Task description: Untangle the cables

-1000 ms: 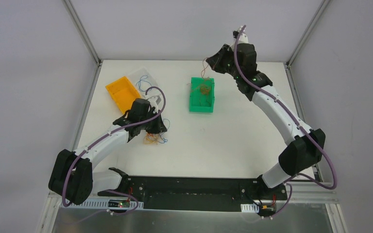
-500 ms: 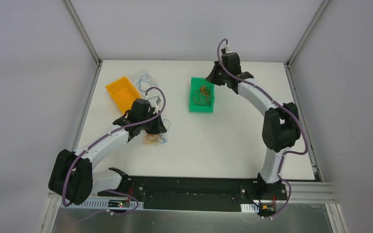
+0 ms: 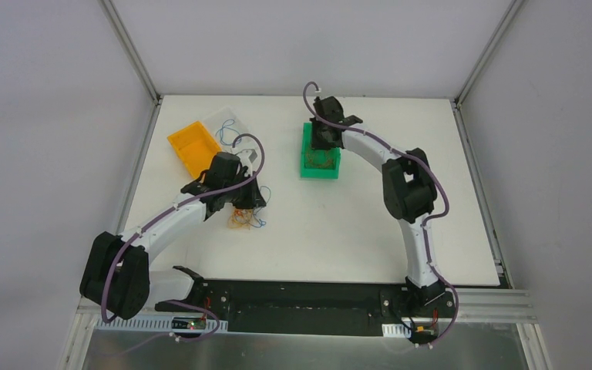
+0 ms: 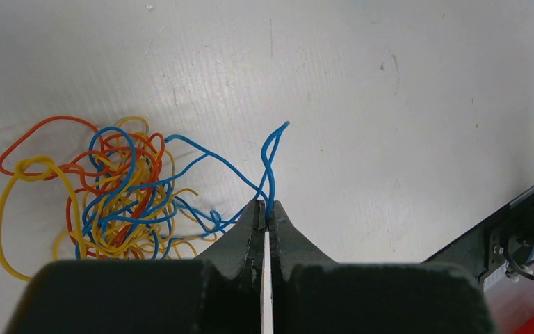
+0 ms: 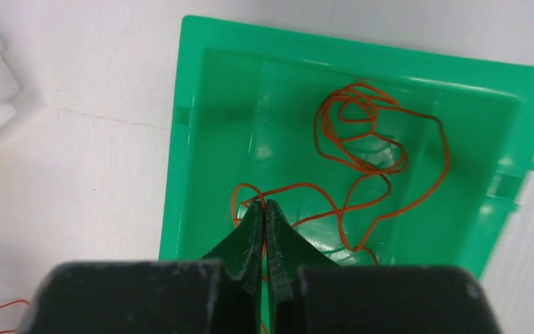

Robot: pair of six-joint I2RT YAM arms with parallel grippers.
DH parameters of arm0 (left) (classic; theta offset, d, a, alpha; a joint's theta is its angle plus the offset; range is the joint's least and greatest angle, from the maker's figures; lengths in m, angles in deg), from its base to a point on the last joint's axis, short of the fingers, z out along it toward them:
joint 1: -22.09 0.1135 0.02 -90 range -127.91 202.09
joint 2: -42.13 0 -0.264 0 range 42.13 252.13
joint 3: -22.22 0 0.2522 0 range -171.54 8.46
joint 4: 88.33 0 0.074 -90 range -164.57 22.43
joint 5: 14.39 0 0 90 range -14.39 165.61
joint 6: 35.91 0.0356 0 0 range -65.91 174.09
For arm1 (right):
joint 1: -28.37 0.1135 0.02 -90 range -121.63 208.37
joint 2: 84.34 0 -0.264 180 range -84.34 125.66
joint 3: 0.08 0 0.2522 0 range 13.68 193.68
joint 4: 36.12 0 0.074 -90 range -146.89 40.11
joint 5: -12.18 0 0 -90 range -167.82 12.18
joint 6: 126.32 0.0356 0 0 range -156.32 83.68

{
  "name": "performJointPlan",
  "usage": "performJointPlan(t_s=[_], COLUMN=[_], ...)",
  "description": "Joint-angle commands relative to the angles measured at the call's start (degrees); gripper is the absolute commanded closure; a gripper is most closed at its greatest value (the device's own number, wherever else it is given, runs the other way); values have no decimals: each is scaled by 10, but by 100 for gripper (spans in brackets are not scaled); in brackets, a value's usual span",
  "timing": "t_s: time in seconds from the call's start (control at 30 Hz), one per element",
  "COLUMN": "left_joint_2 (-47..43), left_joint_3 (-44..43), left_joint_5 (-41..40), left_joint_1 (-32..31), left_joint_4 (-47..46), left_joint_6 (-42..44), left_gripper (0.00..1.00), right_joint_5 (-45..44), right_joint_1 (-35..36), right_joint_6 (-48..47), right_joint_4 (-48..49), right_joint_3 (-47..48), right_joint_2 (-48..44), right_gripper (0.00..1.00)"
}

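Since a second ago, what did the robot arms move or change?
The right pincer swung left and down into the green bin, lowering the orange cable it pinches so it now lies coiled inside. The left pincer stayed put, shut on the blue cable beside the tangle.

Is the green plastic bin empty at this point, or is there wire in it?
Not empty: the right wrist view shows a thin orange wire lying in loose loops inside the green plastic bin.

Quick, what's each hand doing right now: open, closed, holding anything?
Left hand: closed on the thin blue wire.
Right hand: closed, seemingly pinching the thin orange wire inside the green plastic bin.
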Motion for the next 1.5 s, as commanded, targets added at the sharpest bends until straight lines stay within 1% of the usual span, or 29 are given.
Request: performJointPlan(t_s=[0.0, 0.1, 0.17, 0.3, 0.37, 0.4, 0.57, 0.6, 0.7, 0.83, 1.0, 1.1, 1.17, 1.27, 1.37, 1.47], left_joint_2=[11, 14, 23, 45, 51, 54, 60, 62, 69, 77, 69, 45, 31, 18, 11, 3], left_joint_3=[-30, -32, -36, -47, -54, -57, -86, -92, -118, -154, -202, -224, -239, -266, -288, -301], left_joint_5=[18, 22, 28, 47, 47, 48, 48, 51, 56, 63, 138, 149, 156, 176, 206, 232], left_joint_1=[-1, -1, -2, -4, -10, -13, -34, -38, -52, -73, -86, -85, -86, -85, -86, -86], left_joint_4=[1, 1, 2, 2, 2, 2, 3, 3, 10, 22, 27, 31, 34, 42, 47, 48], left_joint_6=[3, 3, 2, -4, -5, -5, -6, -6, -6, -2, -14, -25, -31, -41, -57, -77], left_gripper=[100, 100, 100, 100, 100, 100, 100, 100, 100, 100, 100, 100, 100, 100, 100, 100], right_joint_5=[-70, -73, -70, -72, -75, -76, -71, -68, -58, -35, -8, 6, 44, 96, 132, 169], right_joint_1=[17, 20, 20, 20, 20, 20, 19, 20, 19, 20, 19, 19, 19, 20, 24, 32], right_joint_6=[-35, -37, -38, -38, -39, -40, -37, -36, -31, -17, 5, 26, 43, 63, 71, 73], right_joint_4=[-76, -86, -84, -82, -82, -79, -59, -52, -35, 24, 136, 246, 331, 441, 505, 589], right_joint_3=[77, 97, 97, 92, 84, 71, 8, -5, -54, -160, -335, -463, -563, -655, -709, -755], right_joint_2=[42, 44, 26, -25, -55, -74, -155, -169, -221, -318, -440, -518, -563, -601, -620, -626], right_gripper=[100, 99, 87, 72, 67, 63, 40, 34, 25, 22, 21, 21, 21, 21, 22, 22])
